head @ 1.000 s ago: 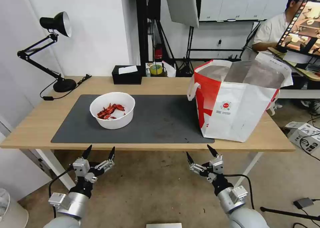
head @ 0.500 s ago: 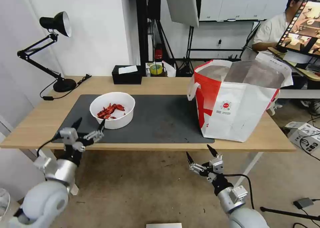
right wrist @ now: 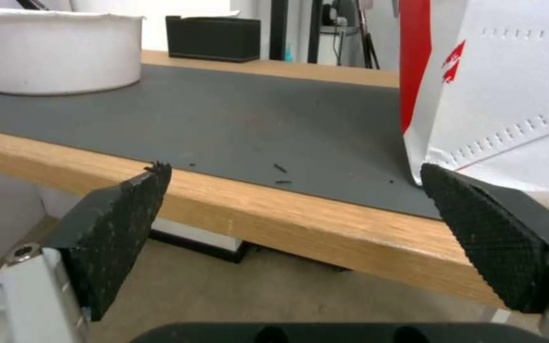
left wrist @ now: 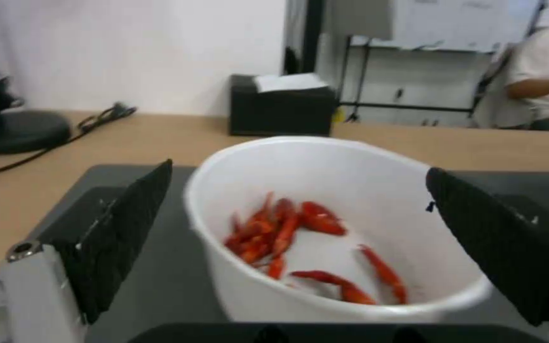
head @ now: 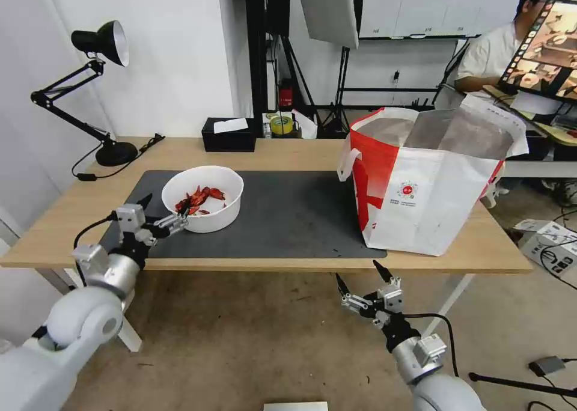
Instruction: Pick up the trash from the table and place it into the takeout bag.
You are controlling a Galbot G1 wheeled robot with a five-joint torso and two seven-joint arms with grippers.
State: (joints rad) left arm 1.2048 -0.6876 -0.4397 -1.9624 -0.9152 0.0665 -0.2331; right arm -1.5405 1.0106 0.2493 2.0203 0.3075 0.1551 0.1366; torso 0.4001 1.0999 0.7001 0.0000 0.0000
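Observation:
A white round bowl (head: pixel 203 198) with red shells sits on the left part of the dark grey mat (head: pixel 288 219) on the light-wood table (head: pixel 288 152). My left gripper (head: pixel 163 207) is open at the bowl's near left side. In the left wrist view the bowl (left wrist: pixel 325 166) lies between and just beyond its two fingers (left wrist: pixel 128 224). The white-and-red takeout bag (head: pixel 430 182) stands open at the table's right end. My right gripper (head: pixel 358 273) hangs open below the table's front edge, and its wrist view faces the table edge (right wrist: pixel 287 214) and the bag (right wrist: pixel 510 95).
A black desk lamp (head: pixel 99 44) stands at the table's back left, its cord trailing on the wood. A black tissue box (head: pixel 228 134) sits at the back edge. Bare mat lies between bowl and bag. Boxes and cables (head: pixel 550 243) are on the floor at right.
My left arm has risen from below the table's front edge and moved forward over the mat to the bowl's side, fingers open. The right arm has stayed still.

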